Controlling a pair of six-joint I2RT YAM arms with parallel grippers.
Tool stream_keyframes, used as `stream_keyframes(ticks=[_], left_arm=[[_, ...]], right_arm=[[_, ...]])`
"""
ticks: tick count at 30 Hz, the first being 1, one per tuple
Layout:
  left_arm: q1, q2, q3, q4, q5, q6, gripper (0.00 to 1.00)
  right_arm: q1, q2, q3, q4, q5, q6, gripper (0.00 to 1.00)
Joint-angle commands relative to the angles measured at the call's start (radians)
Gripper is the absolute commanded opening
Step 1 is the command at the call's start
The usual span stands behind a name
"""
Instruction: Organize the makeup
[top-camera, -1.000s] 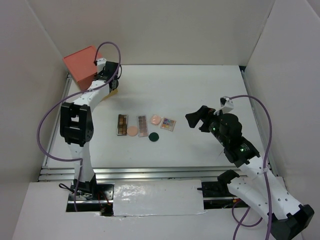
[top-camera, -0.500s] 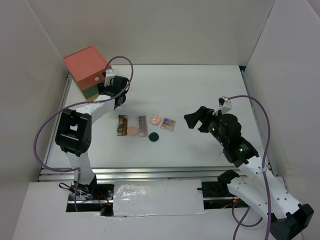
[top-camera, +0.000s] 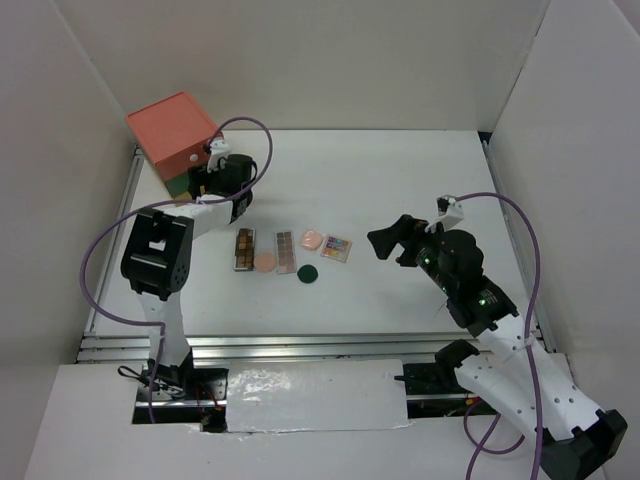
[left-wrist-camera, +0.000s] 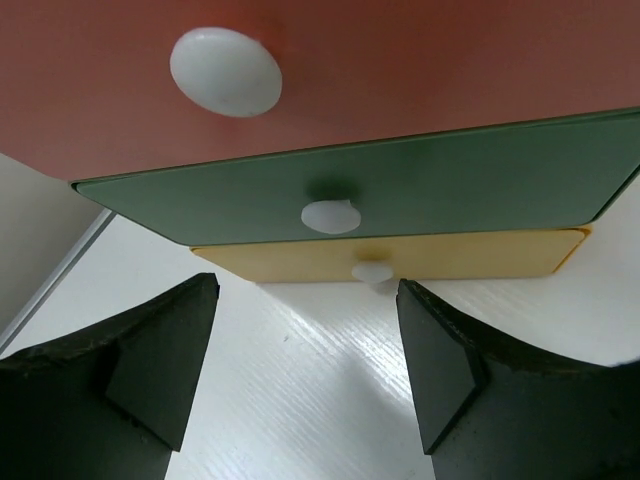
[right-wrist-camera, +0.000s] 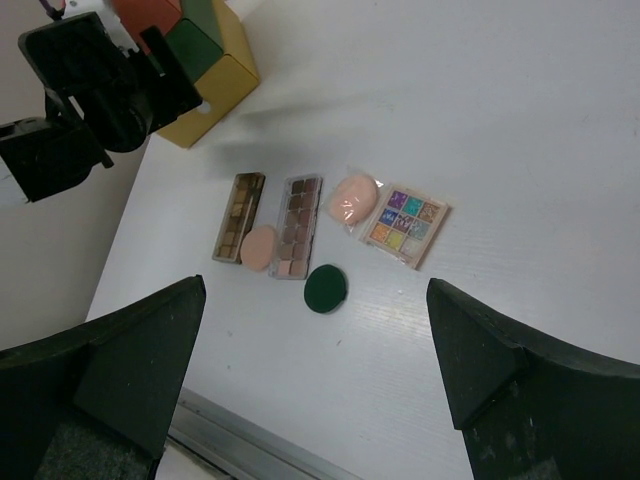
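The left jaws are now released and pulled back from the drawer chest (left-wrist-camera: 400, 80), nothing gripped; the right jaws are held wide apart. The makeup (top-camera: 285, 250) is left untouched in its row mid-table (top-camera: 400, 170), not yet stowed.

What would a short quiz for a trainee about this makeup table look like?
1. True or false: the left end effector is open and empty.
2. The dark-green disc lies: A in the left end effector; B on the table; C atop a palette.
3. How many brown palettes lie on the table?
Key: 1 true; 2 B; 3 two.
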Motion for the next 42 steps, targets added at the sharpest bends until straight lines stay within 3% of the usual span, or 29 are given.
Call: stream_keyframes(ticks=[1, 9, 27, 35, 42], left_arm=[[0.008, 0.03, 0.032, 0.115, -0.055, 0.028, 0.85], [0.012, 0.066, 0.039, 0.23, -0.057, 0.093, 0.78], [0.037, 0.105, 0.058, 0.302, -0.037, 0.147, 0.67], [0.041, 0.096, 0.041, 0.343, -0.039, 0.175, 0.55], [0.046, 0.097, 0.038, 0.346, -0.043, 0.169, 0.35]], right_arm=[[-0.007, -0.007, -0.01, 0.066, -0.018, -0.008, 1.0], [-0.006, 0.008, -0.013, 0.075, -0.028, -0.006, 1.0], [-0.007, 0.023, -0.012, 0.081, -0.028, -0.006, 1.0], [-0.006, 0.032, -0.01, 0.083, -0.028, -0.005, 1.0], [-0.006, 0.031, -0.012, 0.084, -0.027, -0.005, 1.0]])
